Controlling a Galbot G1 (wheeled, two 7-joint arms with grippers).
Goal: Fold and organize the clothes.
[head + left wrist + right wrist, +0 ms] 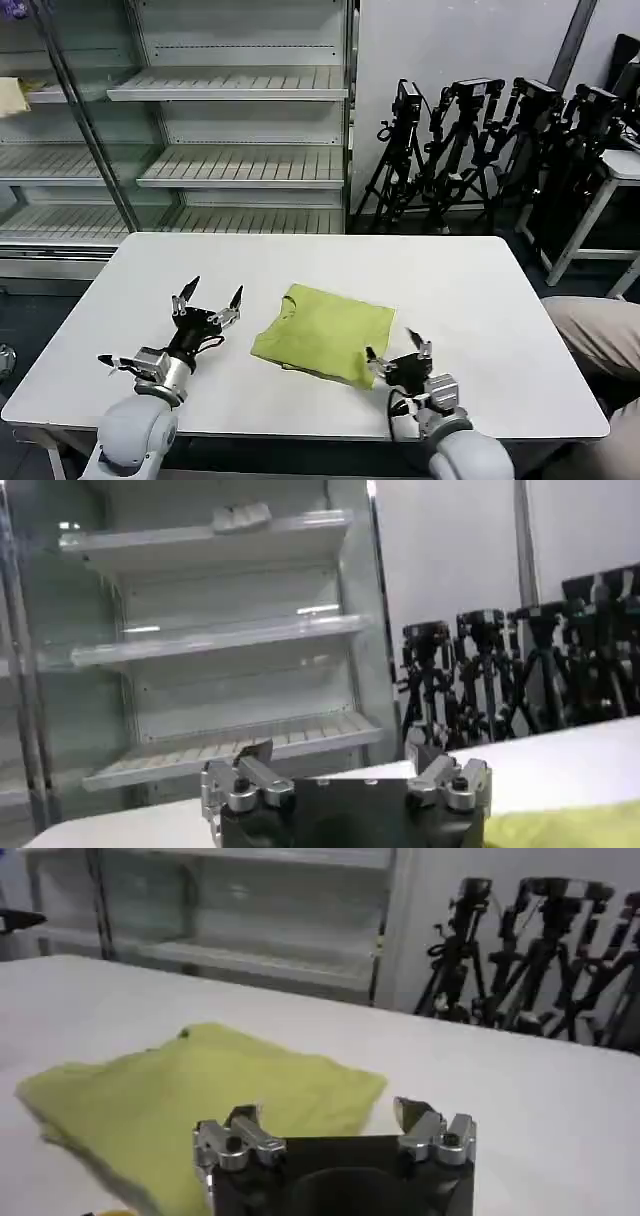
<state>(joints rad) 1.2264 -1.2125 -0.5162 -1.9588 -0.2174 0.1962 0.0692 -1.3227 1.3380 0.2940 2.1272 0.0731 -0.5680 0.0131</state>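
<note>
The clothes, one lime-green T-shirt, lie folded into a rough square near the middle of the white table. Its neck opening faces the left side. My left gripper stands open just left of the shirt, apart from it, fingers pointing toward the far edge. At the shirt's near right corner my right gripper is open with nothing held. In the right wrist view the shirt lies just beyond the open right gripper. A green edge of the shirt shows beside the open left gripper.
Metal shelving stands behind the table, with a pale-yellow cloth on a shelf at far left. Black tripods with cameras crowd the back right. A person's leg is at the table's right edge.
</note>
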